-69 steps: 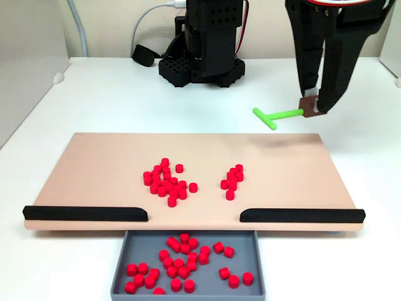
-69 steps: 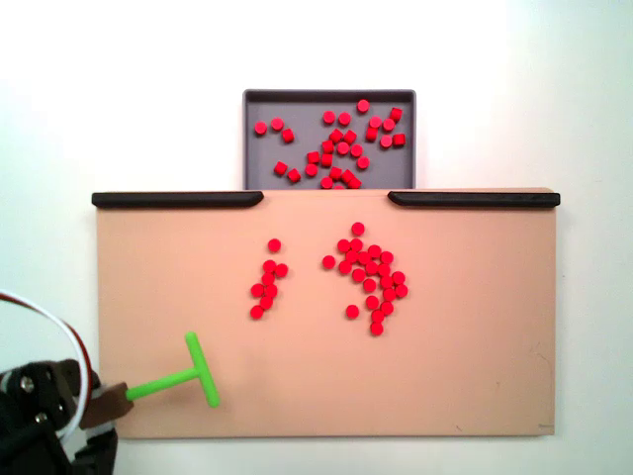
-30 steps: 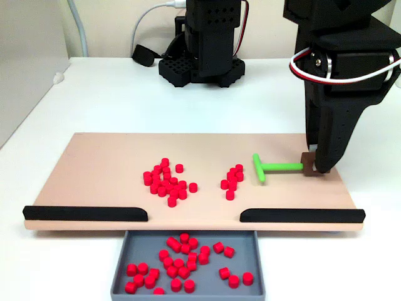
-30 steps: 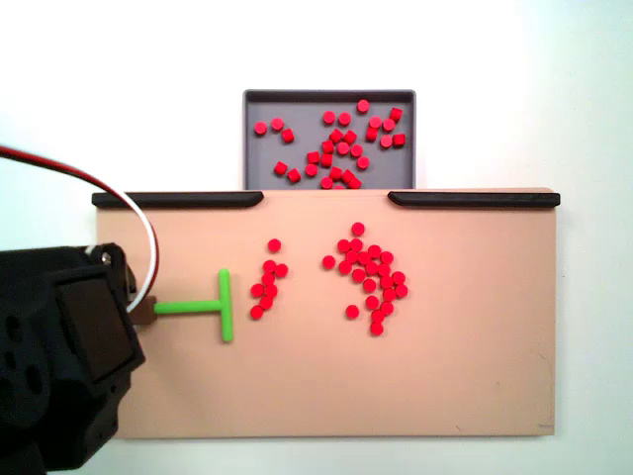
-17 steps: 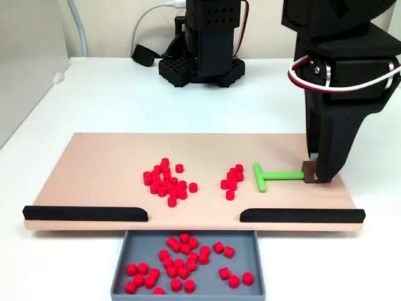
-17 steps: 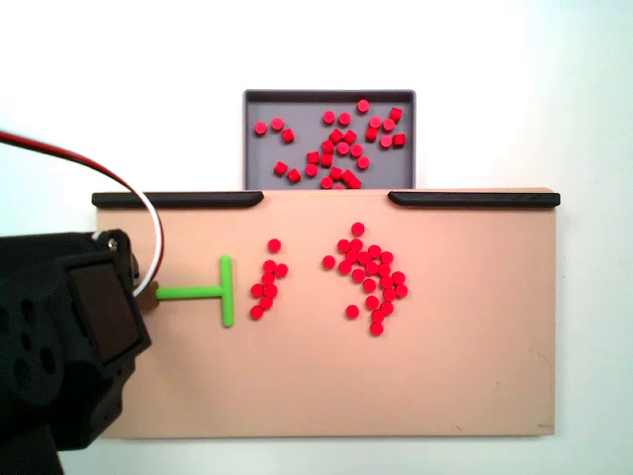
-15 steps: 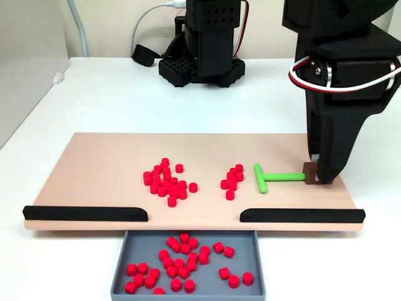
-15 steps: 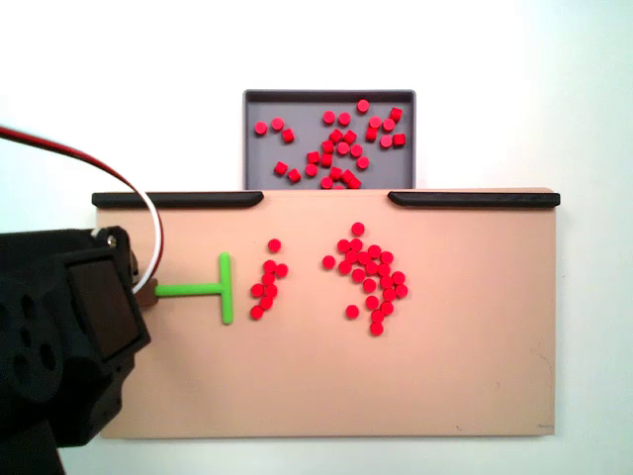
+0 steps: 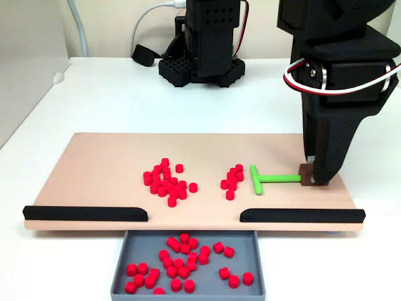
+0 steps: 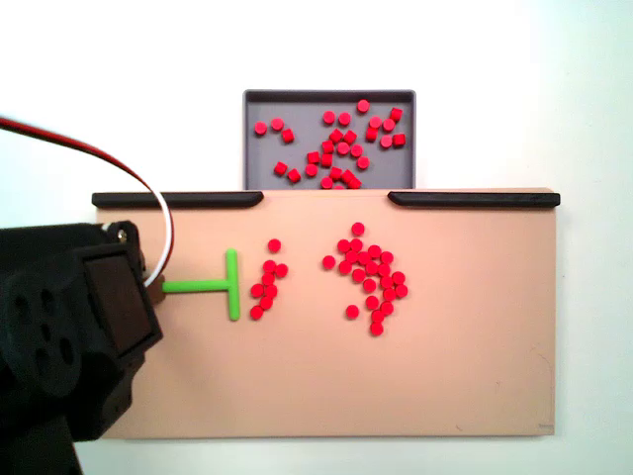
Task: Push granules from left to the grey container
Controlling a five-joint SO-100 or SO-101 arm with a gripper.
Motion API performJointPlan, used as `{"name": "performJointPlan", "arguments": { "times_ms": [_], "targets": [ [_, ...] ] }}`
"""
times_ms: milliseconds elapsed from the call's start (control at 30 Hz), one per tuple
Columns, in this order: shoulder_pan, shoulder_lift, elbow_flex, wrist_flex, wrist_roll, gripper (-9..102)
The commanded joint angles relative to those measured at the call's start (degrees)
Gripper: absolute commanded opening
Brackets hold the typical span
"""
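Observation:
Red granules lie on the tan board in two groups, a larger one (image 9: pixel 166 182) and a smaller one (image 9: pixel 232 180); in the top-down fixed view these are the larger group (image 10: pixel 368 282) and the smaller group (image 10: pixel 267 287). More granules fill the grey container (image 9: pixel 143 246), (image 10: pixel 329 94) at the gap between the black strips. My gripper (image 9: pixel 311 177) is shut on the brown end of a green T-shaped pusher (image 9: pixel 276 179), (image 10: pixel 203 287). Its crossbar stands just beside the smaller group, a little apart from it. From above, the arm body (image 10: pixel 69 336) hides the fingers.
The tan board (image 9: pixel 100 169) carries two black strips (image 9: pixel 86 213), (image 9: pixel 302 215) along its container edge. A black arm base (image 9: pixel 203 63) with cables stands behind the board on the white table. A grey panel (image 9: pixel 28 69) sits at the left.
My gripper brought the green pusher from above the board's back corner down onto the board. It then slid the pusher toward the smaller group of granules. No granule has moved.

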Motion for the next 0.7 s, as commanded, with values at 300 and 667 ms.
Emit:
{"name": "performJointPlan", "arguments": {
  "times_ms": [300,667],
  "targets": [
    [1.85,0.44,-1.14,-0.18,-2.81,0],
    [2.99,0.44,-0.88,-0.09,-4.48,0]
  ]
}}
